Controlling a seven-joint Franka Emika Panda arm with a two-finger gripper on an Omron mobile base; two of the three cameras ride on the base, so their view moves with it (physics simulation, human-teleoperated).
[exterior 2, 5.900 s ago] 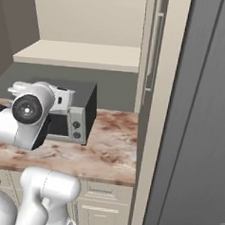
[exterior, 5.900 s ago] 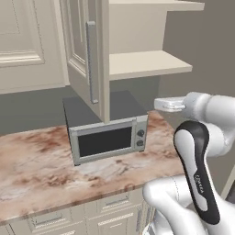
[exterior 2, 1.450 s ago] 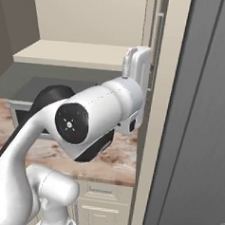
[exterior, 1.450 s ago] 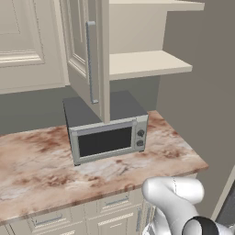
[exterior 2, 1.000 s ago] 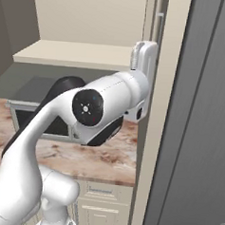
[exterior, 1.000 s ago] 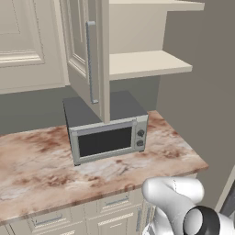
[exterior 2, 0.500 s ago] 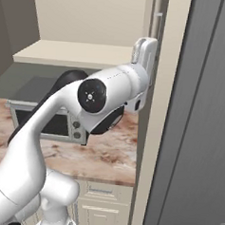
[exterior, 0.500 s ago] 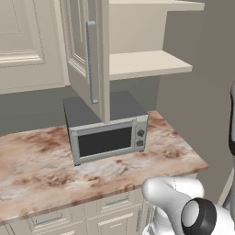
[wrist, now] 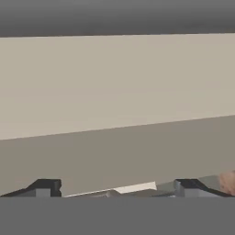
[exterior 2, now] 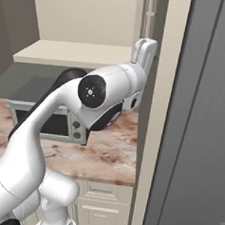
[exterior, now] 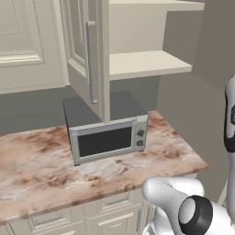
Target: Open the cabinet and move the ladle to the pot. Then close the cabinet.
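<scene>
The cabinet (exterior: 147, 64) is open, its left door (exterior: 78, 41) with a grey bar handle (exterior: 92, 62) swung out towards me. The cream shelves (exterior 2: 76, 52) look bare where I can see them. The ladle and the pot are out of view. In the right base view my arm reaches up and its hand (exterior 2: 144, 52) is raised against the edge of the cabinet's right door (exterior 2: 161, 89), level with the lower part of that door's handle (exterior 2: 150, 12). In the hand view my gripper (wrist: 118, 186) is open, with its dark fingertips (wrist: 43, 186) set wide apart and nothing between them, close to a flat cream surface.
A grey microwave (exterior: 108, 137) stands on the marble counter (exterior: 41, 165) under the open shelves. Cream drawer fronts (exterior: 114, 202) run below the counter. A tall dark grey panel (exterior 2: 200, 116) rises right of the cabinet door. A closed cream wall cabinet (exterior: 23, 41) is at the left.
My hand has climbed a little higher along the right door's edge. An arm link has come into the right edge of the left base view. The base has not moved, but the cabinet's right door has swung a little to the left.
</scene>
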